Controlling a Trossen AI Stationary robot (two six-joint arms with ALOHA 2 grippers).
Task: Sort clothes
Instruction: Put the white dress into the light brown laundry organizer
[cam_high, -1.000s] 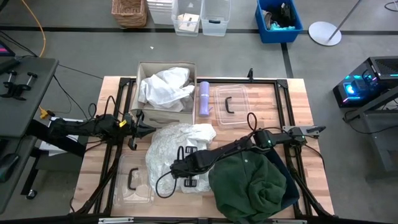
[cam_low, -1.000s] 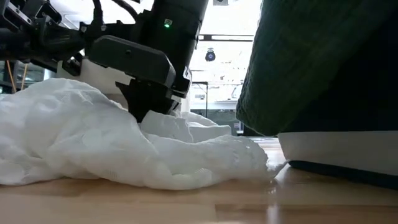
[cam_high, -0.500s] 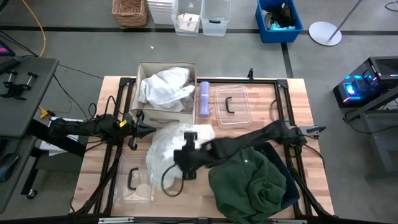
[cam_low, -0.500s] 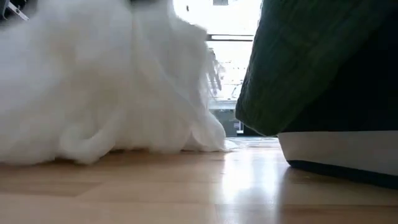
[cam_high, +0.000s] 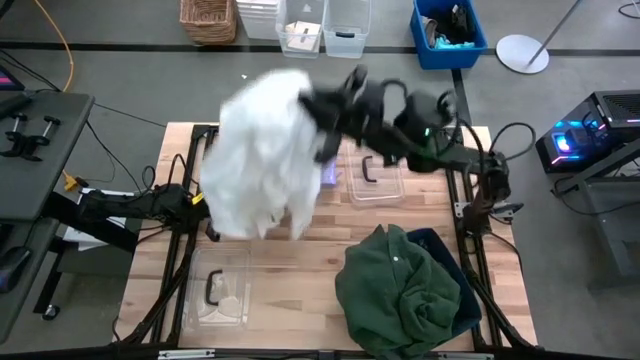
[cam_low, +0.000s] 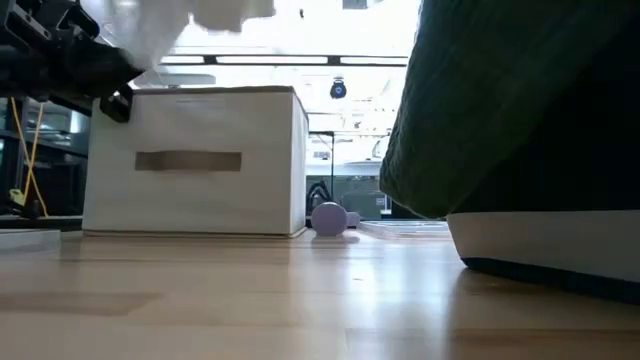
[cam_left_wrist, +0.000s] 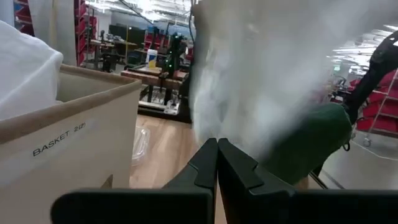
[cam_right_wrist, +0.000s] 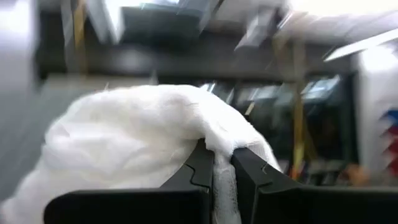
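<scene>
The right gripper (cam_high: 318, 108) pinches a fold of the white fabric (cam_high: 262, 150) between its fingers (cam_right_wrist: 252, 180), as its wrist view shows. Half a second ago it was low over the middle of the worktop (cam_high: 300, 285) with the cloth bunched on the wood; now the arm is swung up to the far side and the cloth hangs in the air, blurred, over the cardboard basket (cam_low: 195, 160) at the far left. The spot where the fabric lay is bare wood.

The left gripper (cam_high: 212, 205) waits at the left edge beside the basket, its fingers (cam_left_wrist: 233, 171) pressed together.

The hanging cloth hides the basket and its contents from above. The green shirt (cam_high: 400, 290) lies heaped at the near right, covering most of a dark blue bin (cam_high: 445, 245). Two clear lids rest on the worktop, one far (cam_high: 378, 175), one near left (cam_high: 215, 290).
</scene>
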